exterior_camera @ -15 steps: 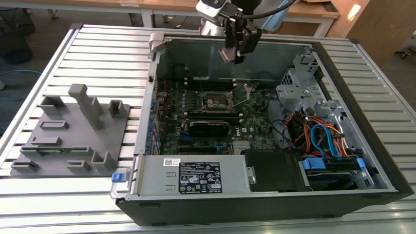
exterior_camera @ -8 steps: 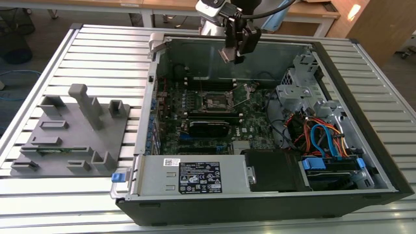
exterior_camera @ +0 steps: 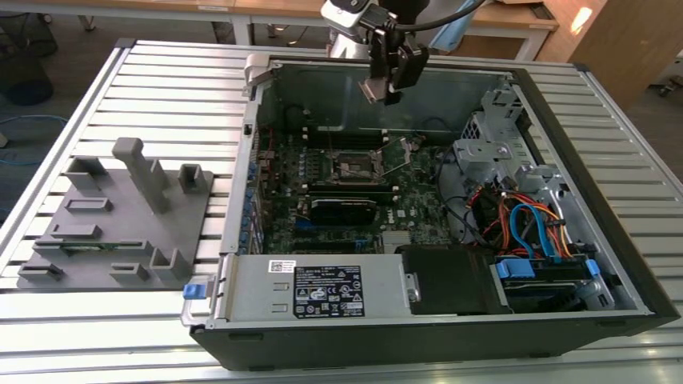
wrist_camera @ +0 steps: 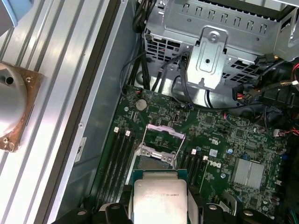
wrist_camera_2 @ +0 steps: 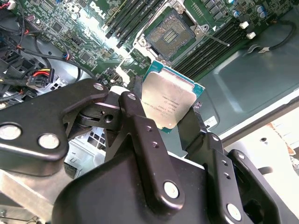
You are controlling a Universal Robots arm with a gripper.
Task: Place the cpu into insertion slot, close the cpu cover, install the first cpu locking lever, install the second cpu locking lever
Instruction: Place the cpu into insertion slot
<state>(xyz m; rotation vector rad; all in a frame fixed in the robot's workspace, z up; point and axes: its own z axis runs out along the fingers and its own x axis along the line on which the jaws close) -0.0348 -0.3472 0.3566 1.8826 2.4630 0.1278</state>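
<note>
At the exterior view's left, on the slatted table (exterior_camera: 160,72): grey fixture (exterior_camera: 117,216) with upright posts, a small green circuit board in it. Just beside it, open computer case (exterior_camera: 427,340) lying on its side, labelled power supply box (exterior_camera: 315,290) at the near edge. Further right, motherboard (exterior_camera: 320,188) flat in the case, insertion slot (exterior_camera: 356,168) near its middle — bare, contacts showing in both wrist views (wrist_camera_2: 171,32) (wrist_camera: 154,164). Cpu cover (wrist_camera: 165,133) raised off the slot, not lying over it. Long memory slots (wrist_camera_2: 212,44) on either side of the socket. Above the rear of the case, gripper (exterior_camera: 386,90) hanging in the air, well apart from the board. Jaws closed down on the cpu (wrist_camera_2: 170,102), gap no wider than the chip itself; black fingers (wrist_camera_2: 140,123) pressing two opposite edges, silver top facing the second wrist camera, green rim visible. Chip tilted, touching nothing but the fingers — clear of the slot, seen over it in the first wrist view (wrist_camera: 160,198). At the exterior view's right, silver drive cage (exterior_camera: 485,156), then orange and blue cables (exterior_camera: 529,228) bundled by the case wall.
</note>
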